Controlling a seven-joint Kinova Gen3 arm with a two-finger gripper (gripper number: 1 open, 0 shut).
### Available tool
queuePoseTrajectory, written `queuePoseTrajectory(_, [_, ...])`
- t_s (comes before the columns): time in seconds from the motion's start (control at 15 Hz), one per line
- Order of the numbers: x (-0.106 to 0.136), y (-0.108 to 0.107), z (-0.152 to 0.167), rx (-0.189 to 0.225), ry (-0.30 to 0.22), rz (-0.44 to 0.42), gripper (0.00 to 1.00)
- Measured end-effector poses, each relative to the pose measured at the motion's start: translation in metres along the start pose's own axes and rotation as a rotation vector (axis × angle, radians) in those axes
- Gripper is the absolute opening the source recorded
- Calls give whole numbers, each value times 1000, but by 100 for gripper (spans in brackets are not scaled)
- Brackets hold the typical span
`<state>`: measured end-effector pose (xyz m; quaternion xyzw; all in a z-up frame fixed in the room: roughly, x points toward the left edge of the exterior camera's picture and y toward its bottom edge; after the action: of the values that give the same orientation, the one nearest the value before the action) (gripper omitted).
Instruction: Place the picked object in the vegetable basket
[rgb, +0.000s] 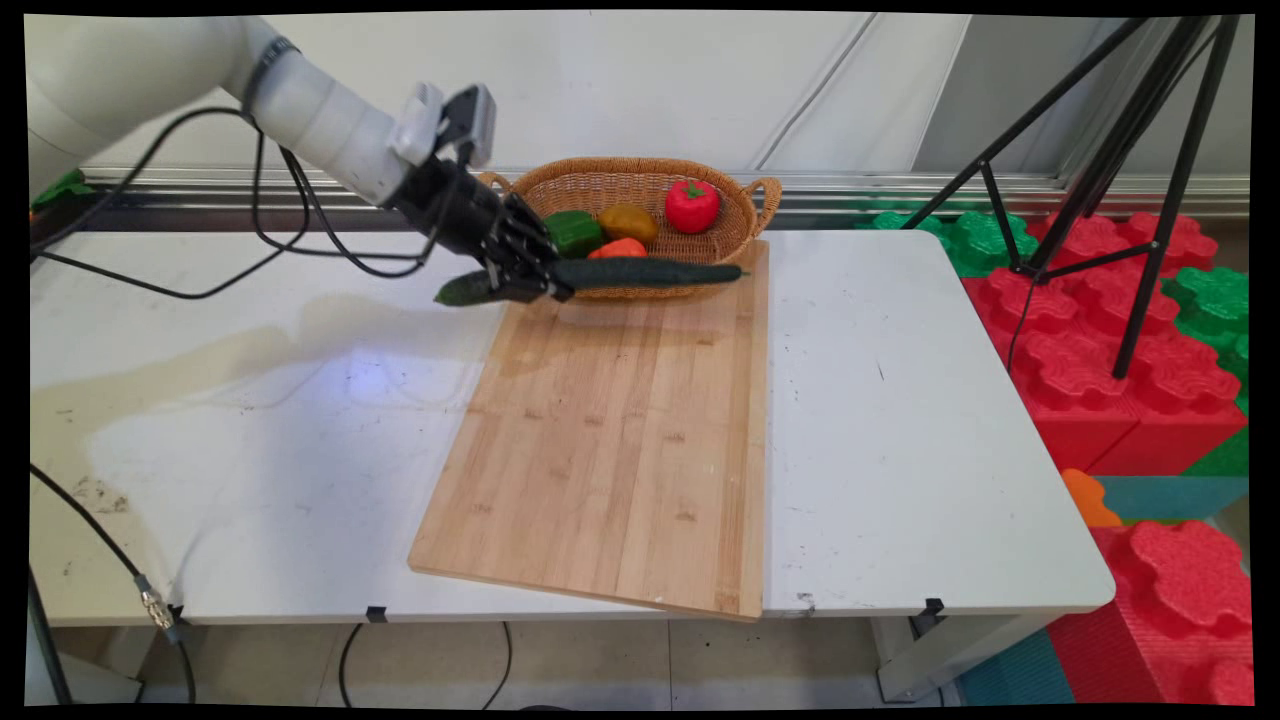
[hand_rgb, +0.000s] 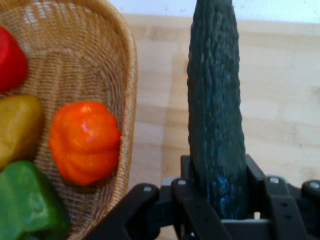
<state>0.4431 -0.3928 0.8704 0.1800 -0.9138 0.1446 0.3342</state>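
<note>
Now hand (rgb: 522, 272) gripping cucumber (rgb: 640, 273) nr basket (rgb: 640, 180)

Cucumber (hand_rgb: 215, 115): rough, pebbly skin, slight sheen. Basket (rgb: 640, 190): woven wicker, matt. Board (rgb: 620, 430): pale wood strips, smooth. Peppers, e.g. orange one (hand_rgb: 84, 141): glossy, prob. plastic. Table (rgb: 900, 420): white, smooth, scuffed.

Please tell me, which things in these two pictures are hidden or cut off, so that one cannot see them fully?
- Cucumber: in the main view the claw covers part of it; in the hand view its far tip is cut off by the top edge.
- Green pepper, yellow pepper and red pepper: cut by the hand view's left edge.
- Basket: its left handle is behind the claw in the main view.
- Orange pepper: the cucumber hides its lower part in the main view.
</note>
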Motion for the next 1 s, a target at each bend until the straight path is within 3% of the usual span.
queuePoseTrajectory(0.47, [17,-24,-48,55,66,12,0])
queuePoseTrajectory(1.0, [33,-57,-43,138,73,55,0])
